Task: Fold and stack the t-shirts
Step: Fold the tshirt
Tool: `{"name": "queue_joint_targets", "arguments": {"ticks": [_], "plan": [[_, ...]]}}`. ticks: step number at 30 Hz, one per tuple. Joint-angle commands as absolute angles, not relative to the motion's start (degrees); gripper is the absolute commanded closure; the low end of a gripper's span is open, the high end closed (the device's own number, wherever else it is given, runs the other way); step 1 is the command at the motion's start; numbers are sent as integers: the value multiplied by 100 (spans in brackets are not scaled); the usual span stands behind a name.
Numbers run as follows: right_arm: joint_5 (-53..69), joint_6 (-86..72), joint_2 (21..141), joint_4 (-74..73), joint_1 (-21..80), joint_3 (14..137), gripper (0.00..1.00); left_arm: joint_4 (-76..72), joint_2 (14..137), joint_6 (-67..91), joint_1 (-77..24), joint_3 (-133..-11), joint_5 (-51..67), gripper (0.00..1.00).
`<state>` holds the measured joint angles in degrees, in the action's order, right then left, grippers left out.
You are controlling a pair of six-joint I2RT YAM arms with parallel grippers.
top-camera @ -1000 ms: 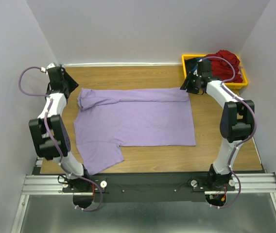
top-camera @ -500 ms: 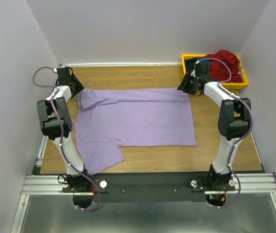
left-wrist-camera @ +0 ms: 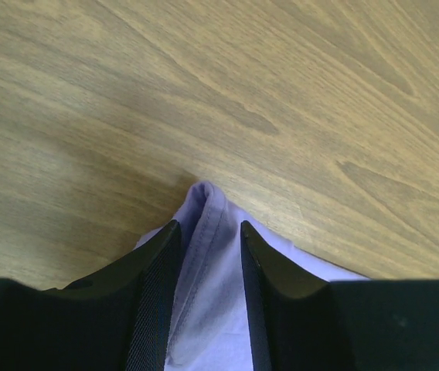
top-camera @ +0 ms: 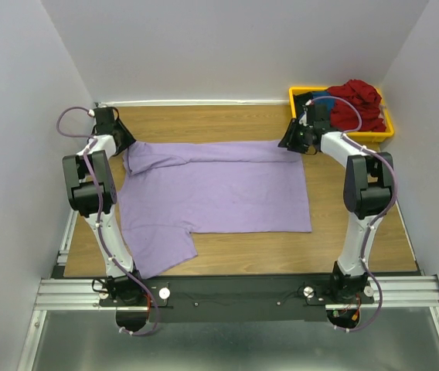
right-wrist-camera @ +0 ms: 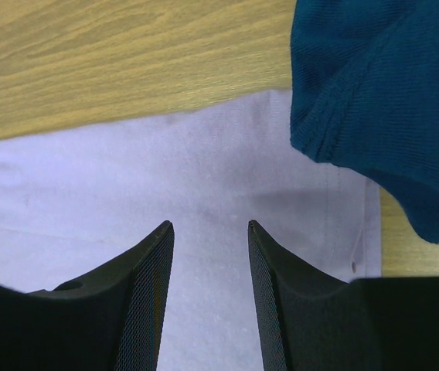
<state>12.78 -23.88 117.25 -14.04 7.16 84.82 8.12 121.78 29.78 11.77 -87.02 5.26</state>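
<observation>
Lavender-purple t-shirt [top-camera: 227, 189] is lying spread flat on the wooden table [top-camera: 351, 232], taking up most of the middle of the board. Its long axis is running left to right in the top view, across the front of both arms. The sleeved end is pointing left. One sleeve is sticking out toward the near edge at the lower left, and the other is lying folded over at the far left corner. The straight hem is facing right, toward the yellow bin [top-camera: 385, 134]. A narrow band of cloth is lying doubled along the far edge.

The left gripper [left-wrist-camera: 208, 226] is sitting low at the far left corner of the shirt. Its fingers are standing partly apart on either side of a raised ridge of lavender cloth that ends in a small point on the bare wood. Whether the fingers are actually pinching that ridge cannot be told.

The right gripper [right-wrist-camera: 208, 226] is hanging over the far right corner of the same shirt, just beside the bin. Its claw is released, with the fingers standing apart and only flat lavender cloth showing in the gap. In the right wrist view a fold of the blue t-shirt [right-wrist-camera: 374, 100] is covering the hem corner, and whether the two are touching cannot be told.

The dark red t-shirt [top-camera: 359, 104] is lying bunched in a heap in the bin at the far right corner of the table.
</observation>
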Motion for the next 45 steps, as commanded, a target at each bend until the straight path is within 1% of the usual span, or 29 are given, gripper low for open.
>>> {"name": "queue_joint_targets", "arguments": {"ticks": [1, 2, 7, 8, 10, 12, 14, 15, 17, 20, 31, 40, 45], "plan": [[1424, -2241, 11935, -1248, 756, 8587, 50, 852, 12392, 2883, 1160, -8956, 378, 57], [1415, -2224, 11953, -1239, 756, 8578, 50, 844, 12419, 2892, 1151, -9000, 378, 61], [1275, -2189, 11997, -1231, 756, 8447, 50, 870, 12533, 2892, 1160, -9097, 387, 63], [1240, -2180, 12014, -1213, 756, 8385, 50, 879, 12551, 2883, 1160, -9131, 378, 67], [1222, -2162, 12041, -1204, 765, 8315, 50, 888, 12568, 2874, 1151, -9158, 360, 68], [1187, -2153, 12067, -1178, 765, 8244, 50, 905, 12586, 2865, 1160, -9202, 334, 74], [1090, -2162, 12076, -1160, 765, 8183, 50, 967, 12603, 2830, 1160, -9255, 299, 86], [1064, -2162, 12111, -1160, 756, 8130, 50, 975, 12612, 2821, 1160, -9264, 264, 88], [932, -2197, 12129, -1143, 756, 8069, 50, 1037, 12595, 2804, 1160, -9281, 124, 99], [791, -2232, 12181, -1134, 747, 7937, 52, 1055, 12507, 2856, 1186, -9255, -130, 100], [545, -2373, 12234, -1081, 694, 7647, 53, 1116, 12401, 3041, 1388, -9141, -466, 100], [510, -2470, 12234, -1090, 659, 7699, 53, 1125, 12226, 3050, 1433, -9097, -817, 100], [729, -2356, 12129, -1090, 650, 7848, 53, 1125, 12217, 2971, 1433, -9088, -703, 100]]}}
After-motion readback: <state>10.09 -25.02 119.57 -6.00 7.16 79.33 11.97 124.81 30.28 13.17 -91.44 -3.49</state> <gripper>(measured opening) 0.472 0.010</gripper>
